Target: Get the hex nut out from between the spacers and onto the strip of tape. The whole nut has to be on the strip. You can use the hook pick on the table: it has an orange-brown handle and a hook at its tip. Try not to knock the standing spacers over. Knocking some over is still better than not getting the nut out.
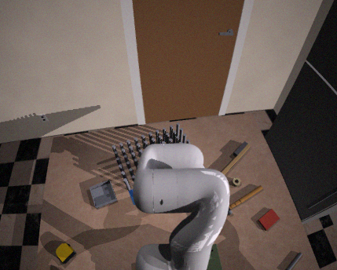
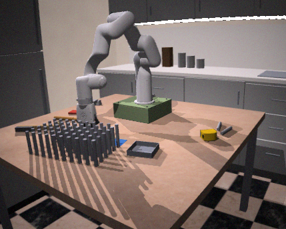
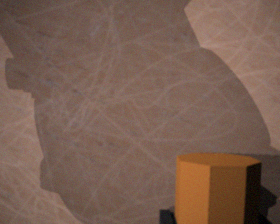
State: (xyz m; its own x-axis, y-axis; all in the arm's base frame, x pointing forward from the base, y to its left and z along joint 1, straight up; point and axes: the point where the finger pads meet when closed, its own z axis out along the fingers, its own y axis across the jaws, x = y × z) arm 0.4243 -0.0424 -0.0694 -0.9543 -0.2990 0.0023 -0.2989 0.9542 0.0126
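Note:
My gripper is low over the table, just behind the block of upright grey spacers. It is shut on the hook pick's orange-brown hexagonal handle. In the top view the arm hides the gripper. The wrist view shows the handle's end over bare, shadowed table; the fingertips just show at the bottom edge. The blue strip of tape lies at the near corner of the spacers. The hex nut is hidden among the spacers in every view.
A grey tray lies beside the tape. A second stick with a dark head, a small ring and a red block lie near the pick. A yellow object lies far off.

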